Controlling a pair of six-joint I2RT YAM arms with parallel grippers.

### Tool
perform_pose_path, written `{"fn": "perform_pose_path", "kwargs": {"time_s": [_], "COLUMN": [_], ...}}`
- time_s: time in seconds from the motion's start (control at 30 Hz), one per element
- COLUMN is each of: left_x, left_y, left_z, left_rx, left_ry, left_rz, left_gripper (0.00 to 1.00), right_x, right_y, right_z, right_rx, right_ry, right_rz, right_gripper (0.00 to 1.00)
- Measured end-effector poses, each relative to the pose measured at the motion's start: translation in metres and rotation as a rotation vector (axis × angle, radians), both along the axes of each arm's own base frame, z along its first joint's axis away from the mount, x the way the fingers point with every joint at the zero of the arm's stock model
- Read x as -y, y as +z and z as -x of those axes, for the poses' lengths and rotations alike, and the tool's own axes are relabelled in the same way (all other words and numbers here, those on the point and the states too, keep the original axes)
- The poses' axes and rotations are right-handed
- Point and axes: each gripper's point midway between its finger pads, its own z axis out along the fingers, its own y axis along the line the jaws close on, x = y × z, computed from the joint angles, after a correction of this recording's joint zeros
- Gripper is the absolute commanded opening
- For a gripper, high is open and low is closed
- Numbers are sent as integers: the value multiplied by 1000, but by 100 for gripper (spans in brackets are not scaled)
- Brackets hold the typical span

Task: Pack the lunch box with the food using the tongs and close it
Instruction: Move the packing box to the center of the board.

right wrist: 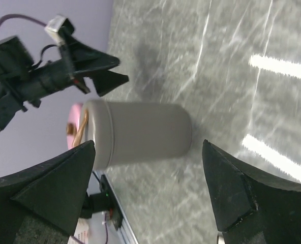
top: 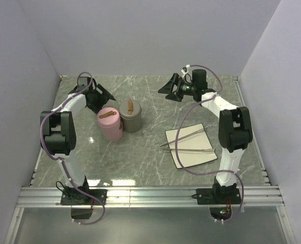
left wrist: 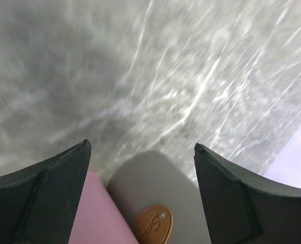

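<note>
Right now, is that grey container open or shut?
Shut: the grey container stands upright with its lid on, a brown strap across the top.

Table (top: 155,101): grey veined stone look, polished, throwing glare.
Tongs (top: 193,149): bare silver metal, shiny.
Sheet (top: 196,158) under them: white, flat, matt.
Pink jar (top: 110,126) and grey jar (top: 132,119): smooth, matt, plastic-looking.
Tab (left wrist: 153,223) on the grey lid: copper-toned, glossy.
My left end effector (left wrist: 143,145) and my right end effector (right wrist: 148,142): black plastic fingers, matt, faintly grainy.
Rail (top: 150,195): brushed metal.
</note>
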Motion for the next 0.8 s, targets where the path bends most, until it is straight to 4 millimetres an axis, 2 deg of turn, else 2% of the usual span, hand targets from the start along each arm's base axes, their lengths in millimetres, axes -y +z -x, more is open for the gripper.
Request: {"fn": "perform_pose_path", "kwargs": {"time_s": [0.1, 0.2, 0.37, 0.5, 0.6, 0.8], "left_x": [-14, -27, -28, -29, -40, -61], "left_y": [13, 16, 19, 18, 17, 17], "left_z": [-13, -15, -14, -5, 2, 20], "left_rx": [65, 89, 118, 122, 122, 132], "left_ry": [-11, -30, -81, -105, -102, -108], "left_rz": [-13, -12, 2, 24, 50, 82], "left_gripper": [82, 80, 79, 76, 71, 68], "right_x": [-9, -23, -63, -97, -119, -155], "right_y": [-8, -12, -19, -29, -42, -62], "right_z": [-18, -28, -37, -38, -35, -20], "right_rx": [-4, -9, -16, -17, -37, -85], "right_ry": [-4, 3, 62, 111, 144, 209], "right_rz": [-26, -61, -117, -152, -178, -227], "right_gripper": [90, 87, 84, 83, 82, 82]}}
